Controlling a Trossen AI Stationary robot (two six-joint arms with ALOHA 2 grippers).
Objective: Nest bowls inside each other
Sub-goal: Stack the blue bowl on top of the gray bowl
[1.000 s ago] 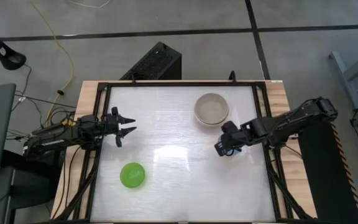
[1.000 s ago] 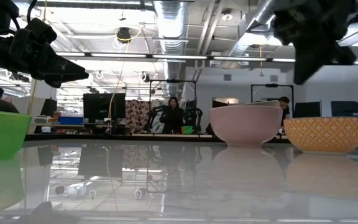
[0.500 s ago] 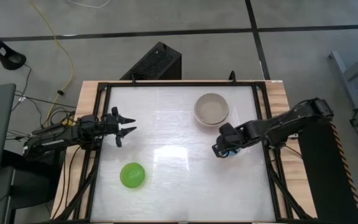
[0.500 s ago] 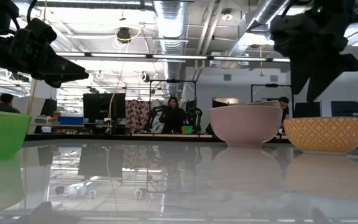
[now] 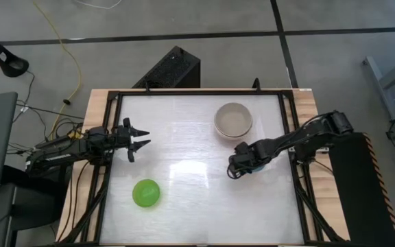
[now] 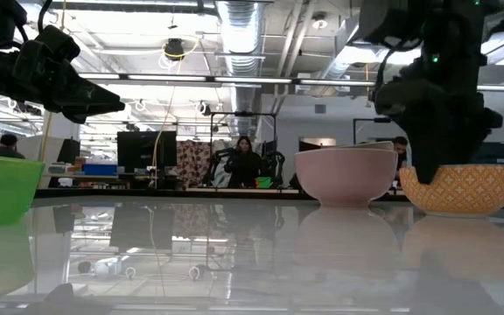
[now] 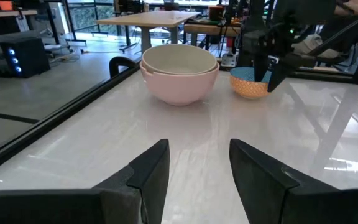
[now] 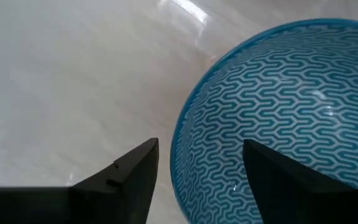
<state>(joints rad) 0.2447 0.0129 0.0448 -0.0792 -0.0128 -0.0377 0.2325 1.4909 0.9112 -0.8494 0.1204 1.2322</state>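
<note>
A small bowl point(image 8: 278, 93), blue-patterned inside and orange-patterned outside point(image 6: 462, 188), stands on its base at the table's right. My right gripper point(image 8: 201, 146) points down at it, open. Its fingers straddle the bowl's rim, one over the inside and one outside; I cannot tell whether they touch. A cream bowl point(image 5: 233, 118) sits nested in a pink bowl point(image 6: 346, 175) at the far right. A green bowl point(image 5: 146, 193) stands near the front left. My left gripper point(image 5: 139, 140) waits open and level at the table's left edge.
A black rail frame point(image 5: 112, 137) borders the white tabletop. A black box point(image 5: 173, 68) stands on the floor beyond the far edge. Bare tabletop point(image 5: 190, 158) lies between the green bowl and the right-hand bowls. People show in the room behind.
My right gripper has come down and moved a little toward the table's left, tipping steeper, until its fingertips reach the blue bowl's rim. In the low view its fingers have spread apart. The bowls have not moved.
</note>
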